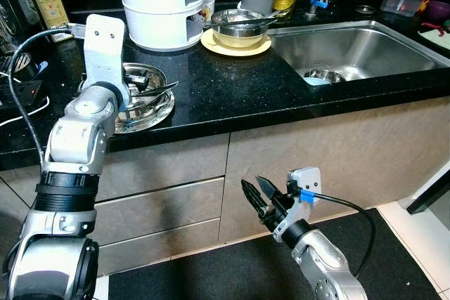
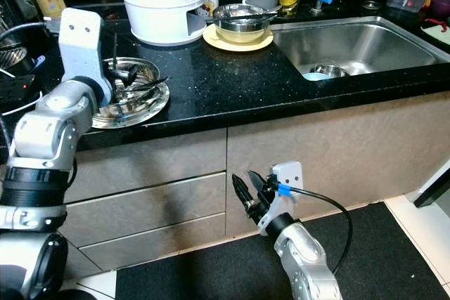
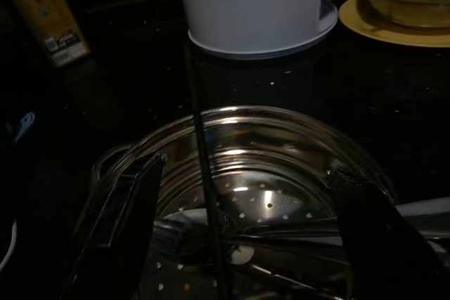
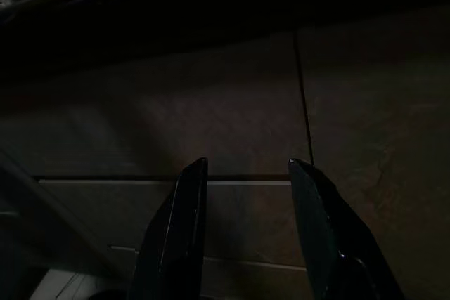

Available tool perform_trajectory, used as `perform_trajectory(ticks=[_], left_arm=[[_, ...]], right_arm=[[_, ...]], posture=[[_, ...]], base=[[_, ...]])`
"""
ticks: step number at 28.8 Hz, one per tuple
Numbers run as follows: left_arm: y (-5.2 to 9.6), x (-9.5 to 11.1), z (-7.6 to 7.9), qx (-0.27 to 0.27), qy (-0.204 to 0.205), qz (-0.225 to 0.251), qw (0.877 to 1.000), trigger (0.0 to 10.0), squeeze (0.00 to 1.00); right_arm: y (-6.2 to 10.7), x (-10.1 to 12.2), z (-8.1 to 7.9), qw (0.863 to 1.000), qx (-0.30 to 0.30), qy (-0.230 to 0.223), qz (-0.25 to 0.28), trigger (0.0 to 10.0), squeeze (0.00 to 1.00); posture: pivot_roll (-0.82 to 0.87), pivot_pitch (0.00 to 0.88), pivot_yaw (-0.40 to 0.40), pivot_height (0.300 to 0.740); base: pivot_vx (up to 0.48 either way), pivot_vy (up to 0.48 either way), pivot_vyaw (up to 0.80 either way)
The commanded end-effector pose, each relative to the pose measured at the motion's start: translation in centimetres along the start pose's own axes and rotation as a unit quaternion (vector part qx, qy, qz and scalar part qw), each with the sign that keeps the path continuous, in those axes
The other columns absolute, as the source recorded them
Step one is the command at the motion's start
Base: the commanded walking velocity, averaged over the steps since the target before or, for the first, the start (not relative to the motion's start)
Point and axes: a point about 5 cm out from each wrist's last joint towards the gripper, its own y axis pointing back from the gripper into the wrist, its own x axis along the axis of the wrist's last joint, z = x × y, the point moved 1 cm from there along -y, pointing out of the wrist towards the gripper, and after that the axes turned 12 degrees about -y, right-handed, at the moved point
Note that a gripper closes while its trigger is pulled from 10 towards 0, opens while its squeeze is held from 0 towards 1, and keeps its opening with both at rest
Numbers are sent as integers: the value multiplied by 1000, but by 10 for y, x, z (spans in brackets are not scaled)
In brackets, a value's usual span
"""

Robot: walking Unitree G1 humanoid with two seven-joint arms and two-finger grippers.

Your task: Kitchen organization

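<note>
Right wrist view looks along the right tool (image 4: 246, 230), whose fingers stand a little apart with nothing between them, facing the drawer fronts (image 4: 232, 138). From the head, that tool (image 1: 259, 193) hangs low before the cabinets (image 1: 330, 152), below the table edge. Higher and on the left, the left tool (image 3: 239, 223) is over the steel strainer bowl (image 3: 281, 173), fingers spread wide to either side of it and pinching nothing. The bowl sits on a steel plate (image 1: 158, 112) near the front of the black table (image 1: 232, 89), with utensils (image 1: 151, 89) lying in it. Behind it stands a white stacked container (image 1: 162, 5), and just beside that a steel bowl (image 1: 239, 27) on a yellow plate (image 1: 235, 47). To the right lies the sink (image 1: 358, 47), holding a small steel bowl (image 1: 323, 75).
</note>
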Motion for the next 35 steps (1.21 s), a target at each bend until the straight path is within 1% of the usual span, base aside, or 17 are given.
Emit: perform_trajectory(ticks=[1,3,7,21,28,32,35], left_arm=[[-3,0,-2,0,24,-14,1000,10000,0],[-4,0,-2,-1,30,-16,999,10000,0],[-4,-1,-3,-3,41,-19,999,10000,0],[-3,1,3,-16,43,-20,999,10000,0],[-2,2,3,-18,43,-18,999,10000,0],[-2,5,4,-21,44,-11,999,10000,0],[0,12,5,-23,41,10,999,10000,0]], right_arm=[[2,-7,-2,1000,5,2,-20,10000,0],[2,-7,-2,1000,6,3,-21,10000,0],[2,-7,-1,1000,7,4,-23,10000,0],[5,-12,-1,999,4,1,-33,10000,0],[7,-13,-1,999,3,1,-35,10000,0],[7,-14,-1,999,2,0,-35,10000,0],[8,-14,-1,999,1,-1,-36,10000,0]], posture=[[-31,119,3,740],[-31,119,3,740],[-32,108,1,740],[-35,108,7,740],[-35,112,9,740],[-35,113,8,740],[-35,115,7,740]], base=[[0,0,0],[0,0,0],[271,0,0],[361,0,0],[382,0,0],[313,0,0],[0,0,0]])
